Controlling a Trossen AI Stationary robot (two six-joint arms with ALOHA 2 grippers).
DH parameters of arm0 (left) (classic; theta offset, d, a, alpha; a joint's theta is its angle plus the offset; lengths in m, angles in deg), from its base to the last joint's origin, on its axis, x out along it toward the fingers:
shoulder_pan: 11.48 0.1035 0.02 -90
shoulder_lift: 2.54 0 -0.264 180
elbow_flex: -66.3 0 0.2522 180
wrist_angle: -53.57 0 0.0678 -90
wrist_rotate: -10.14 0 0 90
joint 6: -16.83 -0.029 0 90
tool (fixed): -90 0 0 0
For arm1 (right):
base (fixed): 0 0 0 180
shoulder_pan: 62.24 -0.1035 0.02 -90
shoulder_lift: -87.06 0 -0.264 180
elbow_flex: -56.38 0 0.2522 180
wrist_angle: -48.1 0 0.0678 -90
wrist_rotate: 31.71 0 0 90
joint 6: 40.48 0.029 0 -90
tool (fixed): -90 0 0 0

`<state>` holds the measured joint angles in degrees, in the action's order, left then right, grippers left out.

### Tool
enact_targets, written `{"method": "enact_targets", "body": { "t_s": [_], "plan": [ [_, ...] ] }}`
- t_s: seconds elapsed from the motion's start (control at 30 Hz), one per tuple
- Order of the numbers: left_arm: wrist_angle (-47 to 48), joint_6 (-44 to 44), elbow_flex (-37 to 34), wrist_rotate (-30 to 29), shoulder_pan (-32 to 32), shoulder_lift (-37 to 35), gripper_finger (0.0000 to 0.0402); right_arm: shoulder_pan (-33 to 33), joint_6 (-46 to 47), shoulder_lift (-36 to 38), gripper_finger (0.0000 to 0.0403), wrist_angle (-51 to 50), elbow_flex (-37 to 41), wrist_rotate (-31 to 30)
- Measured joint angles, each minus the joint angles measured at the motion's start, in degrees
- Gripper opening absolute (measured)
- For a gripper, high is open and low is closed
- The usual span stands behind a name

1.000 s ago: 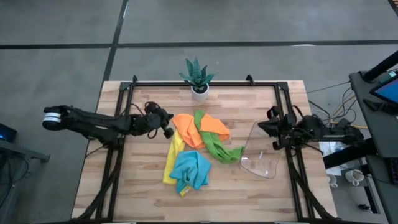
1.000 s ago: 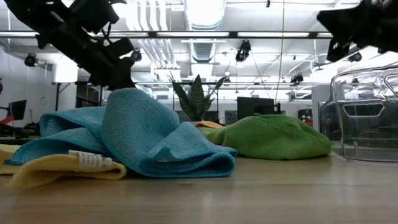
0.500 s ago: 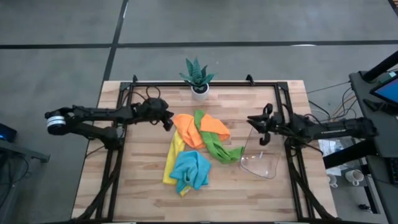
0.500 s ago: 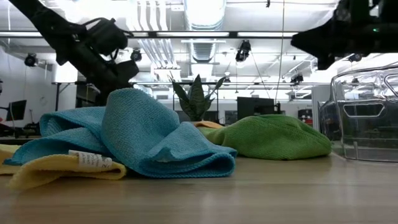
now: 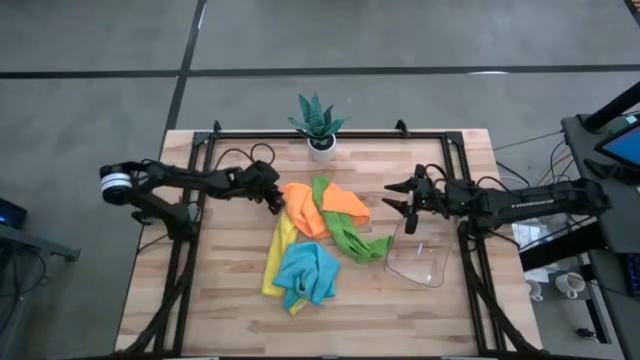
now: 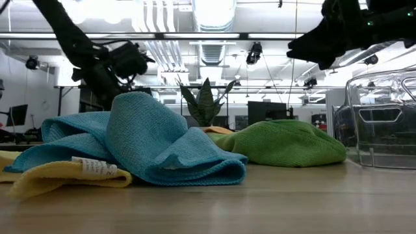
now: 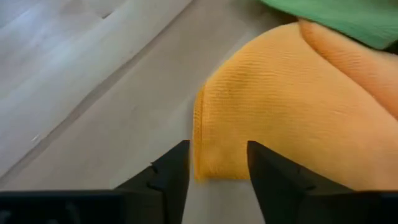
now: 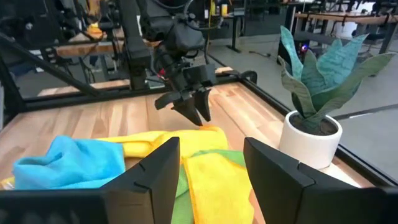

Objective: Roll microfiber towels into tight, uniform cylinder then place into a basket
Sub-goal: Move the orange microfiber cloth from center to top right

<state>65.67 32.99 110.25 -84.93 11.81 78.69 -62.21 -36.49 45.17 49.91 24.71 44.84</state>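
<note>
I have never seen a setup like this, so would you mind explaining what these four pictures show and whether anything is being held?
This is a two-armed robot at a wooden table. One picture looks straight down on it, one looks level across the tabletop, and the other two come from cameras on each arm's wrist.

In the middle lies a loose pile of cloths: an orange towel, a green towel, a yellow towel and a light blue towel. A clear plastic basket stands to the right, and a potted plant at the far edge.

The left end effector is at the orange towel's corner, fingers open on either side of its edge, not yet gripping. The right end effector hovers open above the basket's rim. Nothing is held.
</note>
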Motion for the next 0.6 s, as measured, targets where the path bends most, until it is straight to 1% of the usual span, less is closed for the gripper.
{"method": "enact_targets", "body": {
  "t_s": [0.17, 0.3, 0.43, 0.5, 0.53, 0.6],
  "plan": [
    [0.79, 0.02, 2.0, -0.08, 0.36, 3.71, 0.017, 0.0, -0.9, -2.42, 0.0176, -0.12, -1.66, 0.0],
    [1.03, 0.0, 2.82, -0.11, 0.34, 5.54, 0.0171, 0.0, -1.03, -3.33, 0.0174, -0.31, -2.35, 0.0],
    [1.28, -0.64, 3.13, -0.18, 0.34, 5.72, 0.0167, 0.0, -0.99, -3.2, 0.0169, -0.3, -2.41, 0.02],
    [2.19, -1.72, 3.13, 0.03, 0.34, 4.82, 0.0149, 0.0, -0.76, -2.72, 0.0166, -0.29, -2.18, 0.01],
    [2.75, -2.29, 3.1, 0.05, 0.34, 4.14, 0.0133, 0.0, -0.57, -2.6, 0.0165, -0.07, -2.13, 0.02],
    [4.64, -3.75, 3.1, 0.07, 0.34, 1.85, 0.0088, 0.0, -0.15, -2.3, 0.0162, -0.36, -1.86, 0.02]
  ]
}}
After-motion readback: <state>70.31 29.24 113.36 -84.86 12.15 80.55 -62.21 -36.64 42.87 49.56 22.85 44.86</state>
